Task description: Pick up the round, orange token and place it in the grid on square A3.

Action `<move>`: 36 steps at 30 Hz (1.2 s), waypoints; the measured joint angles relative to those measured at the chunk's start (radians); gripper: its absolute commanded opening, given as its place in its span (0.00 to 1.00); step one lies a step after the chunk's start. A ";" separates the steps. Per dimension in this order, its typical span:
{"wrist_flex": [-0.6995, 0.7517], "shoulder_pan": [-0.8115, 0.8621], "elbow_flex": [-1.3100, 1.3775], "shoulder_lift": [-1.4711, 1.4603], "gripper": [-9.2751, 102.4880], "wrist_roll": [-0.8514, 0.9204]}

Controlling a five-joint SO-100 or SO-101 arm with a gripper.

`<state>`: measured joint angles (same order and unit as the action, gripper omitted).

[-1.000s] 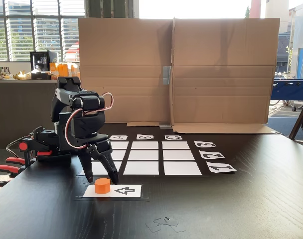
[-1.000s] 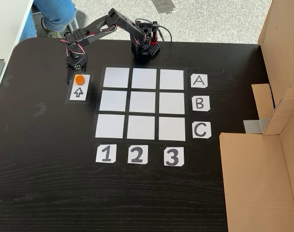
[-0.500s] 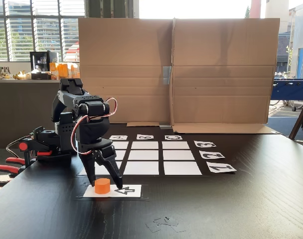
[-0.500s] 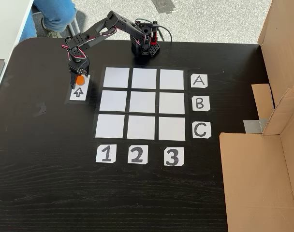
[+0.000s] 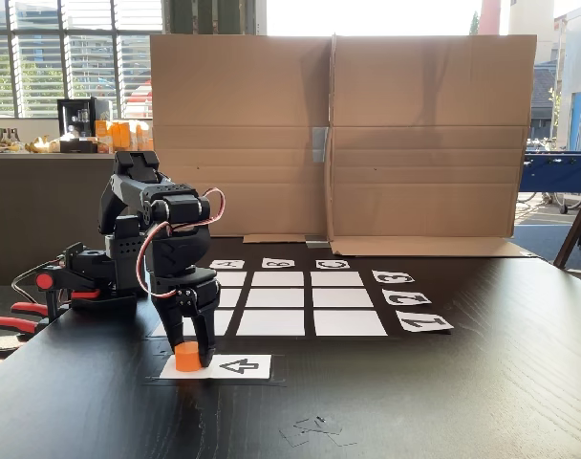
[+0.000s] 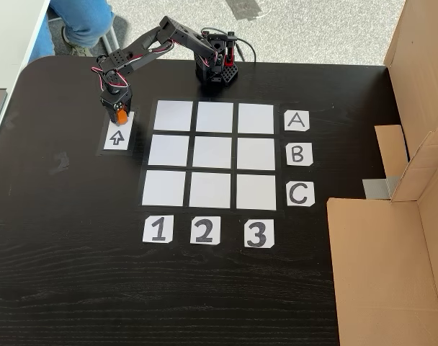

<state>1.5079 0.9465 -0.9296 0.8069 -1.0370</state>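
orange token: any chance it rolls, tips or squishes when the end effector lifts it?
The token looks like a short, solid cylinder standing on its flat end on the arrow card, so rolling seems unlikely unless it gets knocked onto its side. It is squat, so probably hard to tip. The end effector straddles it; it shows no visible squashing, so likely rigid.

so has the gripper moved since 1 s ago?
Yes. The gripper dropped toward the arrow card and its fingers now flank the token, which sits where it was.

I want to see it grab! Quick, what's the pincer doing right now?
Pincer: closed around the orange token, which still sits on the arrow card.
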 measured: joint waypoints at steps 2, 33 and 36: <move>-0.020 0.012 -0.003 0.006 0.08 -0.005; 0.017 -0.387 -0.811 1.220 0.08 0.265; 0.038 -0.497 -0.879 1.316 0.08 0.267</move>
<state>1.5463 0.4495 -1.8086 2.1230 -0.7701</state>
